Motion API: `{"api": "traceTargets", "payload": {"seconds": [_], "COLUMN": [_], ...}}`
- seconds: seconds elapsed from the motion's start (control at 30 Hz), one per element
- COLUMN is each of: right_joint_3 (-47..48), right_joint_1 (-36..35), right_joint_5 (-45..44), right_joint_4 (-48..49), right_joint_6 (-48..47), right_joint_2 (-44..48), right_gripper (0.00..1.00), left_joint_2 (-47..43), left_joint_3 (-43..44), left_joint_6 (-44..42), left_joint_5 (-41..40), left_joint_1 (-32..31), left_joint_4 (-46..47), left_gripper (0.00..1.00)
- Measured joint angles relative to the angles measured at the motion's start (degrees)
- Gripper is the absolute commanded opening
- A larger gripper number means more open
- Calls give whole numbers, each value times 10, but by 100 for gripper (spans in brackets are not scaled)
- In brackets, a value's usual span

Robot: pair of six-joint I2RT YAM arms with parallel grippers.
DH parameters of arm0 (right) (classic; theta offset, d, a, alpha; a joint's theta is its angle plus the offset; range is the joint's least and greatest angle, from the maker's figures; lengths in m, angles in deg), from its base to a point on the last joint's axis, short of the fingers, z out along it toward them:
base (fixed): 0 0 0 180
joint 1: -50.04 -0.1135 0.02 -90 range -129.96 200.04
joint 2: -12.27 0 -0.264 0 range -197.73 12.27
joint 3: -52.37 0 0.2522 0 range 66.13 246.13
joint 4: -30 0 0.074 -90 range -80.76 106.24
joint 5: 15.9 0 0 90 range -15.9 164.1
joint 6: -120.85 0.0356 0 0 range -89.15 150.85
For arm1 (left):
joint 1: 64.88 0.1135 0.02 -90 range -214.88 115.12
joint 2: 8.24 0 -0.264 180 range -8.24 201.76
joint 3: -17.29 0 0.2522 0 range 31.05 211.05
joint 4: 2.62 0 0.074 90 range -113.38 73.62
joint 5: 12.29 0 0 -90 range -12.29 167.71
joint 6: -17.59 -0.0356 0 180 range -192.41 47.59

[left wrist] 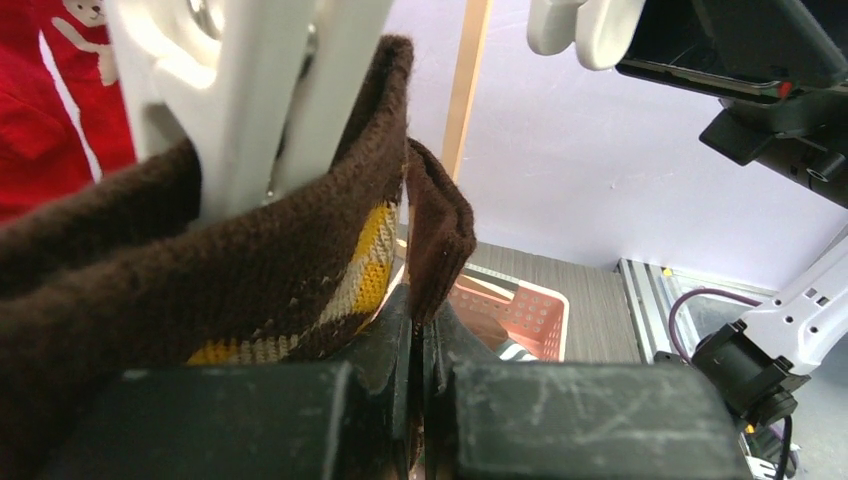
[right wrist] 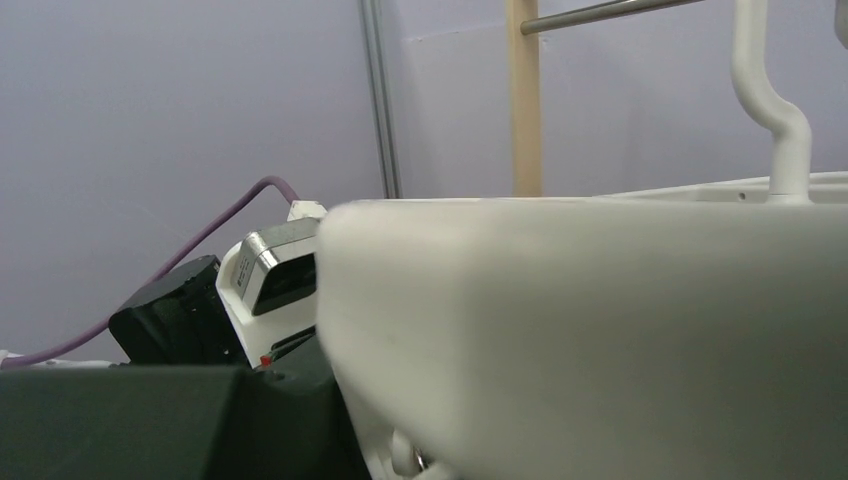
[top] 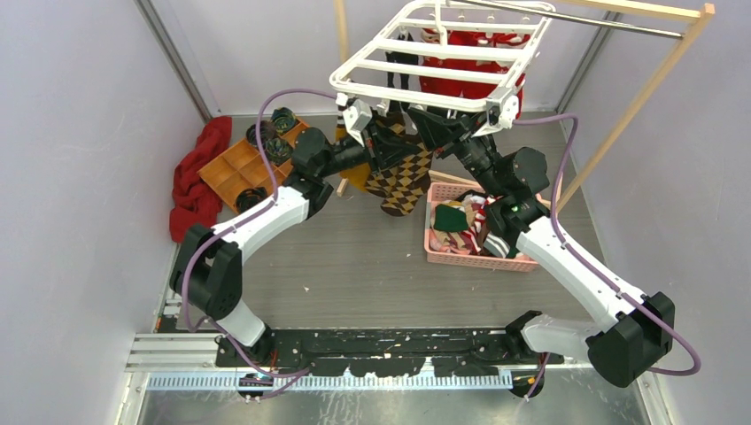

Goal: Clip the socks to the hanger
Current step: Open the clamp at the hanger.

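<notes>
From above, we see the left arm point(top: 266, 217) bent sharply at the elbow. Its forearm runs up and to the right, which puts the left gripper point(top: 383, 142) just under the near-left corner of the hanger point(top: 443, 62). The right arm point(top: 567, 266) mirrors it, folded at the elbow and reaching up and left over the pink basket point(top: 447, 257). The right gripper point(top: 425, 122) sits under the hanger's near rail, close beside the left one. The brown argyle sock point(top: 403, 177) hangs below the two grippers with its cuff up at the frame, its long axis vertical and its foot end lowest.

In the left wrist view, the two dark fingers are pressed together on a fold of the sock's cuff, so the left gripper is clamped on the sock. The cuff's edge stands upward. A white clip point(left wrist: 250, 100) overlaps that edge, but we cannot tell whether it bites the fabric.

In the right wrist view, a blurred white plastic part point(right wrist: 600, 330) fills most of the picture, right in front of the camera. We cannot tell from it whether the right gripper's jaws are parted or closed.
</notes>
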State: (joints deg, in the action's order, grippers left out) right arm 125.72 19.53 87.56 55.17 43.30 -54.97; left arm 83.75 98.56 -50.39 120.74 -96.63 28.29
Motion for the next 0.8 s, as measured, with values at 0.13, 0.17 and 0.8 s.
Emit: {"api": "traceTargets", "payload": {"seconds": [0.13, 0.17, 0.8], "right_joint_3": [0, 0, 0], "right_joint_1": [0, 0, 1], "right_joint_5": [2, 3, 27], "right_joint_4": [-3, -5, -17], "right_joint_6": [4, 7, 18], "right_joint_2": [1, 1, 9], "right_gripper": [8, 8, 6], "left_joint_2": [-16, -21, -60], "left_joint_3": [0, 0, 19], "left_joint_6": [-6, -7, 76], "left_joint_5": [13, 16, 42], "left_joint_1": [0, 1, 25], "left_joint_4": [-31, -37, -60], "left_gripper": [0, 0, 0]}}
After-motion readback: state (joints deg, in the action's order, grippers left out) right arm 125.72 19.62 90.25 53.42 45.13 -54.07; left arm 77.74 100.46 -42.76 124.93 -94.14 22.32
